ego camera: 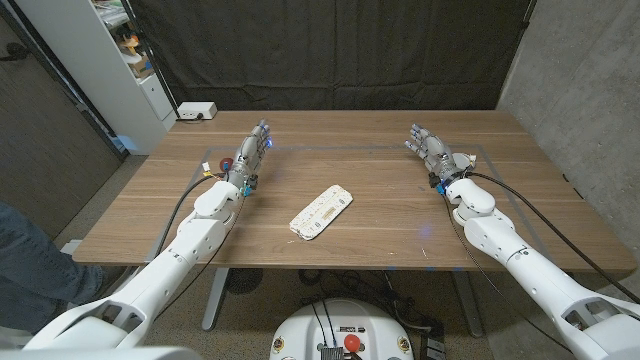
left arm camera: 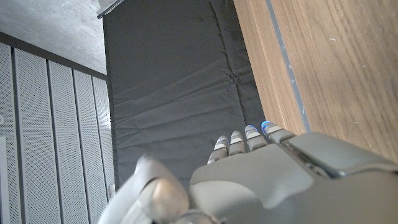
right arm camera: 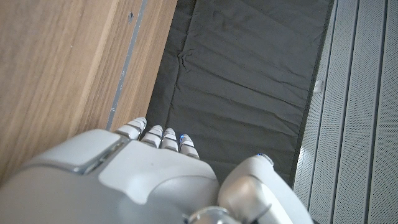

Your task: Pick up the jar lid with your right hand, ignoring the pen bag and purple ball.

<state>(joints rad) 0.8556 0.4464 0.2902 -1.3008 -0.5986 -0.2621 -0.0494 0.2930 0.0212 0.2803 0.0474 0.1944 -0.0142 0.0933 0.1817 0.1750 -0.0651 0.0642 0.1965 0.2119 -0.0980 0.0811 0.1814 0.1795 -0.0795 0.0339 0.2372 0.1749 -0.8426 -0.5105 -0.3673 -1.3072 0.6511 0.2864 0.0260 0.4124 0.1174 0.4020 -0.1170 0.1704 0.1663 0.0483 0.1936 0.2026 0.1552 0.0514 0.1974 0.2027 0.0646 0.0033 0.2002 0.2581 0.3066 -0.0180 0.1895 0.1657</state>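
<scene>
A flat white pen bag (ego camera: 322,211) with a small printed pattern lies at an angle in the middle of the wooden table (ego camera: 380,240). My left hand (ego camera: 255,145) is at the table's left, fingers stretched toward the far edge, holding nothing. My right hand (ego camera: 428,147) mirrors it at the right, about a hand's length right of and beyond the pen bag, fingers apart and holding nothing. In the wrist views, the left hand (left arm camera: 261,180) and the right hand (right arm camera: 137,180) each reach along the tabletop toward a black curtain.
A small white box (ego camera: 196,111) sits at the table's far left corner. A black curtain (ego camera: 330,50) hangs behind the table, and a white shelf unit (ego camera: 120,60) stands at the back left. A person's leg in blue (ego camera: 25,265) shows at the left edge.
</scene>
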